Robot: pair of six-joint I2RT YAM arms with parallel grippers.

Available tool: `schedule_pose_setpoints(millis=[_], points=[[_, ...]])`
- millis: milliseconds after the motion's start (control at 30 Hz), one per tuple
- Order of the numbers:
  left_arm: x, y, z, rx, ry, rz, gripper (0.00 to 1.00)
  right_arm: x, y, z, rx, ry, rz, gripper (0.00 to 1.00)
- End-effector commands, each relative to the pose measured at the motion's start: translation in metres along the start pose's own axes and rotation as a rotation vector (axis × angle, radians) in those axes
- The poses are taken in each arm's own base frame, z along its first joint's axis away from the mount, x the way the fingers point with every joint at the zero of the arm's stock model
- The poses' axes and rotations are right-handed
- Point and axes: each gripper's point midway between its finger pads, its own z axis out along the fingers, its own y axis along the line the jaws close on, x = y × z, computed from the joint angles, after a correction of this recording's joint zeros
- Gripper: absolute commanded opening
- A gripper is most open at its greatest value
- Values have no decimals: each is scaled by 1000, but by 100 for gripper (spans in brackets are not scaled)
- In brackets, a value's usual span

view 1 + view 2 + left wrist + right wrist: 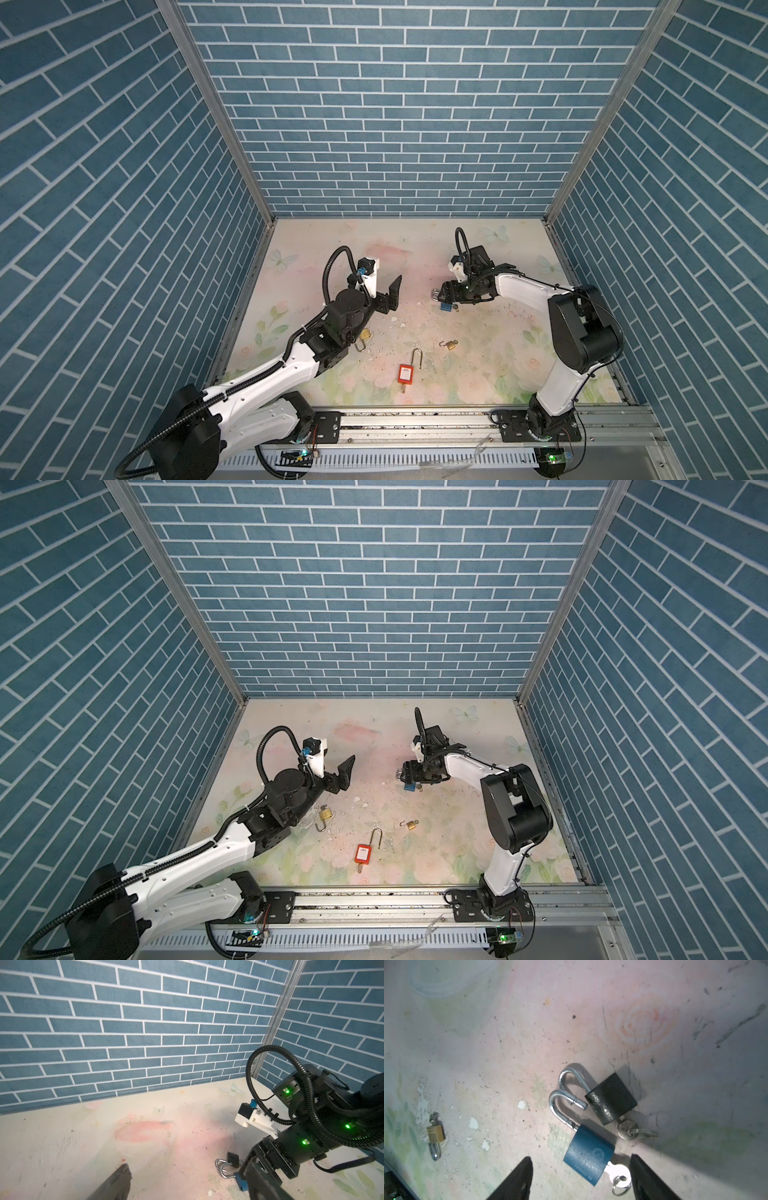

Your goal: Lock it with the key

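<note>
A blue padlock (589, 1155) lies on the floral mat with its silver shackle (560, 1105) swung open and a silver key (618, 1176) in its keyhole. My right gripper (581, 1178) hovers over it, open; the lock body and key lie between the fingers (517, 1180) without touching them. In both top views the blue padlock (445, 307) (409, 787) peeks out under that gripper (441, 300). My left gripper (395, 295) (187, 1184) hangs open and empty to the left, raised off the mat.
A black padlock (611, 1098) with its own key (627, 1130) lies touching the blue one's shackle. On the mat nearer the front are a red padlock (404, 374), a brass padlock (365, 334) beside the left arm, and a small brass padlock (451, 344). Brick-pattern walls enclose three sides.
</note>
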Motion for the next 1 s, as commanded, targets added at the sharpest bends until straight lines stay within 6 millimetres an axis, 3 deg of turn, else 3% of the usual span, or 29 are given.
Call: schedule_pose_setpoints(millis=[0, 167, 433, 667, 967], points=[[10, 3, 2, -13, 49, -75, 88, -1, -3, 10, 28, 17, -51, 74], [19, 6, 3, -33, 86, -85, 88, 11, 11, 23, 10, 60, -77, 74], [19, 12, -1, -50, 84, -90, 88, 39, 46, 41, -56, 134, -71, 73], [21, 18, -7, -68, 88, -109, 88, 45, 75, 46, -148, 160, -18, 72], [32, 31, -17, -132, 122, -177, 88, 67, 81, 37, -143, 215, 10, 71]])
